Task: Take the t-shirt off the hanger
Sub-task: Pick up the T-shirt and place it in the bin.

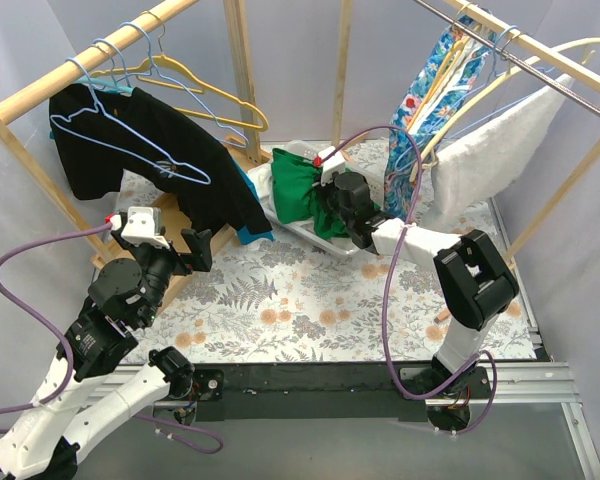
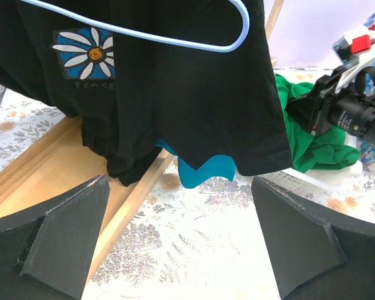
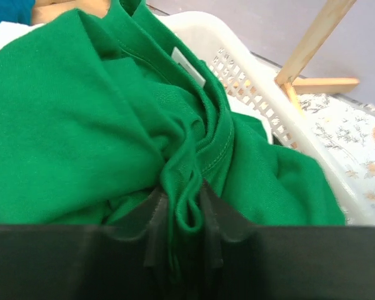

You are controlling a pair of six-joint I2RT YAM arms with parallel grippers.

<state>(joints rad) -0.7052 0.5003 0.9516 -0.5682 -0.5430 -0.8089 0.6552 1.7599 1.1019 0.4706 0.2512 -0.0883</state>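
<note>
Left hand (image 2: 180, 187) wide apart by the hem | black t-shirt (image 2: 187, 100) on blue hanger (image 2: 175, 42), long axis down, hem toward table (image 2: 194, 250) | I saw right hand (image 3: 184, 206) clamped on bunched green t-shirt (image 3: 69, 125) in white basket (image 3: 256, 81)

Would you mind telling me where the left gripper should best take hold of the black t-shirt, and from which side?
Probably the loose lower hem, approached from below and in front. The black t-shirt hangs freely there, well below the light blue hanger, and it offers a thin edge that the open left gripper faces and could close around.
</note>
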